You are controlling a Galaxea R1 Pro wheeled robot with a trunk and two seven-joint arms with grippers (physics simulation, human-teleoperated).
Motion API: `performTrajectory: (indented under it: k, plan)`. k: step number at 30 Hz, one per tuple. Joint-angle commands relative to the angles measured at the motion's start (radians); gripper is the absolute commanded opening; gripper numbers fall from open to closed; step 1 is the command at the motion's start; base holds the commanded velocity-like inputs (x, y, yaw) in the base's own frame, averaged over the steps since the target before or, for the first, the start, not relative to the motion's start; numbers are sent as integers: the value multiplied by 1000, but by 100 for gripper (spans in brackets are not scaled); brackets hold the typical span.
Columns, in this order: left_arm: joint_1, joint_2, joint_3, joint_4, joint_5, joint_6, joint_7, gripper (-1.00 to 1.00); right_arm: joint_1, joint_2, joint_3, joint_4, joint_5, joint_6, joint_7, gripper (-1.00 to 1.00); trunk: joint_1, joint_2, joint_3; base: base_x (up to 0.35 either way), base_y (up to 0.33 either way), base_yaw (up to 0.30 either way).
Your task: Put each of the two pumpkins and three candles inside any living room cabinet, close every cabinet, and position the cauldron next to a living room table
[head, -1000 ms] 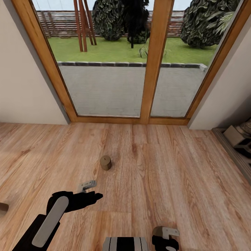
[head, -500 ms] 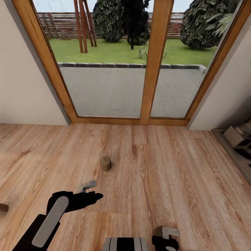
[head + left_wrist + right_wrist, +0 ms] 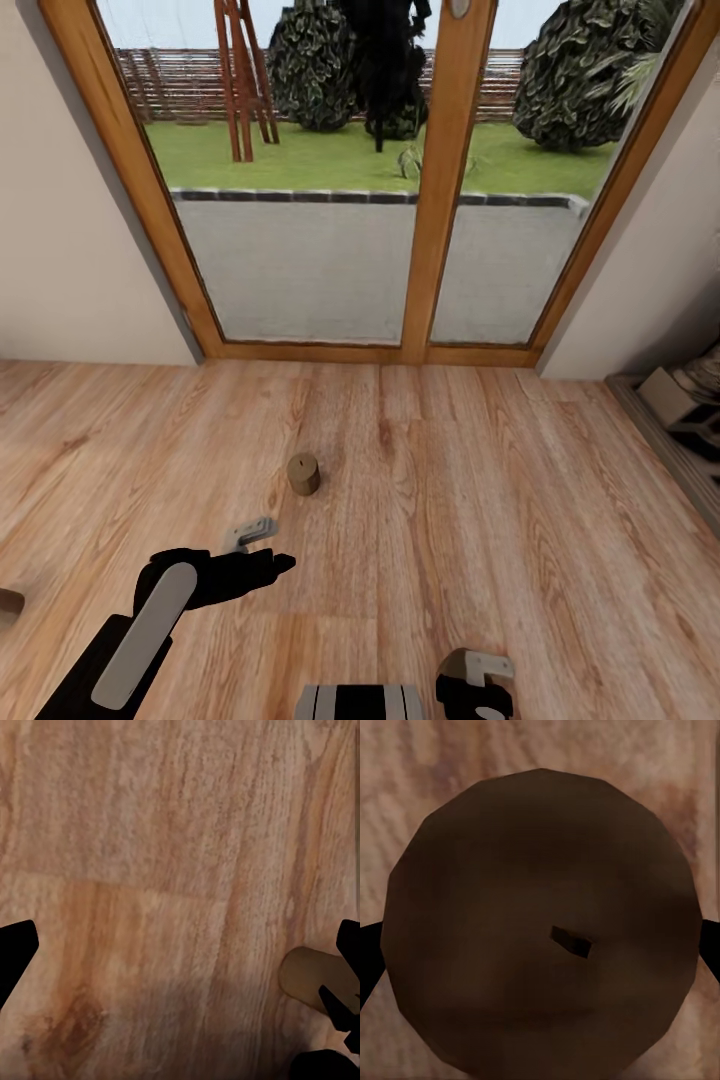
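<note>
A tan candle [image 3: 303, 473] stands upright on the wood floor in the head view, a short way ahead of my left gripper [image 3: 258, 548]. The edge of a second candle [image 3: 8, 605] shows at the far left. In the left wrist view the left gripper [image 3: 180, 960] is open, its black fingertips [image 3: 15, 952] wide apart over bare floor, with a candle [image 3: 315, 979] lying beside one finger. My right gripper [image 3: 475, 680] sits low at the front. In the right wrist view a candle [image 3: 540, 922] is seen end-on with its wick, spanning the gap between both fingers [image 3: 366, 960].
A wood-framed glass patio door [image 3: 440, 200] fills the wall ahead, with beige walls on both sides. A low ledge with grey blocks [image 3: 680, 405] runs along the right edge. Wood floor [image 3: 500, 500] stretches between me and the door.
The head view has shifted slightly, so the door and candle sit a little lower in the picture. Both arms hold the same pose.
</note>
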State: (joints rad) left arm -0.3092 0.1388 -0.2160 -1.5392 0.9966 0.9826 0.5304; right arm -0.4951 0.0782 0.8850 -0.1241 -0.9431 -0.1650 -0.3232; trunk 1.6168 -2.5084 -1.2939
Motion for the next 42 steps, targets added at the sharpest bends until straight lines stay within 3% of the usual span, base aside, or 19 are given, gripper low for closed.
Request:
performTrajectory:
  k: [1,12,28,42]
  plan:
    - [-1,1,-1,-1,10,1,10,100,0,0,8,0,-13,-4,-4,-100,-1,0,3,0,0,0]
    - [-1,1,-2,-1,10,1,11,100,0,0,8,0,-13,-4,-4,-100,-1,0,11,0,0,0]
    - [-1,0,-3,19,2,-1,20,100,0,-1,6,-9,-9,-7,-4,-100,-9,4,73,0,0,0]
    - [-7,-1,-2,92,-2,-3,26,100,0,-2,5,-13,-10,-17,-8,-100,-15,7,127,0,0,0]
